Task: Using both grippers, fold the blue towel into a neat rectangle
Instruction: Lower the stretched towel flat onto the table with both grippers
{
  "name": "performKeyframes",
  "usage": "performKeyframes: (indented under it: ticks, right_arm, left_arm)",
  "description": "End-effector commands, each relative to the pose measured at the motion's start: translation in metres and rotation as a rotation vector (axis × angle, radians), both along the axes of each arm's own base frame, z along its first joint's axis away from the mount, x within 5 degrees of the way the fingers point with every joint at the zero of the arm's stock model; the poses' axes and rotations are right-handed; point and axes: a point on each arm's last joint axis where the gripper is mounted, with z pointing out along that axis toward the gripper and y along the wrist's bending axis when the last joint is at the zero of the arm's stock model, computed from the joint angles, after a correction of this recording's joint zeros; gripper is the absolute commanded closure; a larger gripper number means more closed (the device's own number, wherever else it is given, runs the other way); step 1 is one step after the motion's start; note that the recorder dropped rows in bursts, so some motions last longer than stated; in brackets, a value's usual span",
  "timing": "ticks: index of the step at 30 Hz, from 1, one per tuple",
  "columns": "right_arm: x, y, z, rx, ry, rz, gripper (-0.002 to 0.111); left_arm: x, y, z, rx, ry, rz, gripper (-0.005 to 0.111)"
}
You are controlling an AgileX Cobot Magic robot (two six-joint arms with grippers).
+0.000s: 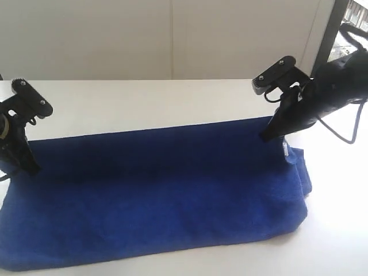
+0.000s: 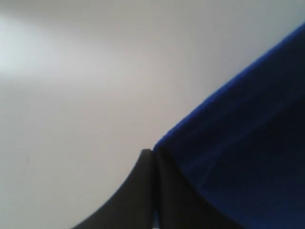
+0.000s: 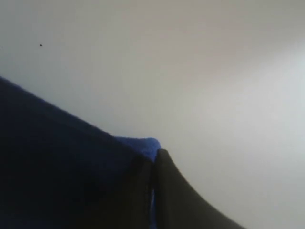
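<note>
Towel of deep royal-blue microfibre (image 1: 161,195), large and rectangular, rests its near part on a plain white tabletop (image 1: 144,103), with its long far edge held up off the surface between the two grippers and its near left corner cut off by the frame. At the towel's far left corner, the black left gripper (image 1: 31,167) angles down onto the cloth. The left wrist view shows its thin dark fingers (image 2: 133,191) pressed tightly together, the blue corner (image 2: 248,143) meeting their tip and a pale sliver of cloth showing in the seam between them. At the far right corner, the black right gripper (image 1: 267,136) reaches in from the right edge of the tabletop, a grey screwed plate and black cables visible on the arm behind it. Its fingers (image 3: 181,200) are likewise closed hard on the towel (image 3: 47,157), and a small tuft of blue pokes out beside their tip. A small white tag (image 1: 286,150) sits on the towel's right end just below that grip, where the cloth appears doubled and slightly bunched. Beyond the far edge of the tabletop stands a pale panelled wall (image 1: 115,34).
</note>
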Motion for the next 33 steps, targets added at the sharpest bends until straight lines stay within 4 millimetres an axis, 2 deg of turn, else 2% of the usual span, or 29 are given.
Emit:
performKeyframes:
  ticks: [1, 3, 5, 6, 7, 8, 10, 11, 13, 19, 23, 28, 33]
  right_arm:
    - [0.010, 0.002, -0.014, 0.056, -0.056, -0.029, 0.108]
    - [0.013, 0.002, -0.023, 0.061, -0.058, -0.023, 0.108]
    - [0.016, 0.003, -0.027, 0.066, -0.070, -0.018, 0.108]
    - [0.017, 0.004, -0.028, 0.069, -0.079, -0.015, 0.105]
    - [0.018, 0.004, -0.027, 0.072, -0.093, -0.011, 0.101]
    - [0.019, 0.005, -0.026, 0.075, -0.113, -0.005, 0.091]
    - [0.022, 0.005, -0.023, 0.080, -0.135, -0.002, 0.071]
    - [0.023, 0.005, -0.021, 0.081, -0.144, -0.001, 0.058]
    - [0.026, 0.005, -0.018, 0.080, -0.153, -0.001, 0.047]
    - [0.029, 0.005, 0.012, 0.080, -0.234, 0.005, 0.046]
    - [0.030, 0.003, 0.038, 0.077, -0.280, -0.004, 0.046]
    - [0.030, -0.003, 0.033, 0.037, -0.192, -0.024, 0.046]
    - [0.028, -0.004, 0.026, 0.028, -0.140, -0.034, 0.034]
  left_arm:
    - [0.020, 0.012, -0.009, -0.020, -0.008, 0.064, 0.105]
    - [0.032, 0.015, -0.007, -0.051, -0.038, 0.081, 0.093]
    - [0.041, 0.016, -0.007, -0.047, -0.050, 0.077, 0.075]
    - [0.045, 0.015, -0.007, -0.044, -0.052, 0.080, 0.063]
    - [0.045, 0.015, -0.009, -0.044, -0.048, 0.085, 0.058]
    - [0.046, 0.016, -0.007, -0.041, -0.051, 0.089, 0.054]
    - [0.048, 0.018, -0.004, -0.023, -0.050, 0.112, 0.053]
    - [0.048, 0.019, 0.000, -0.018, -0.056, 0.119, 0.053]
    - [0.048, 0.019, 0.007, -0.019, -0.074, 0.123, 0.053]
    - [0.042, 0.015, 0.023, -0.173, -0.110, 0.211, 0.053]
    - [0.037, -0.004, 0.030, -0.237, -0.114, 0.199, 0.053]
    - [0.027, -0.044, 0.030, -0.262, -0.092, 0.108, 0.053]
    - [0.013, -0.086, 0.028, -0.303, -0.057, 0.020, 0.059]
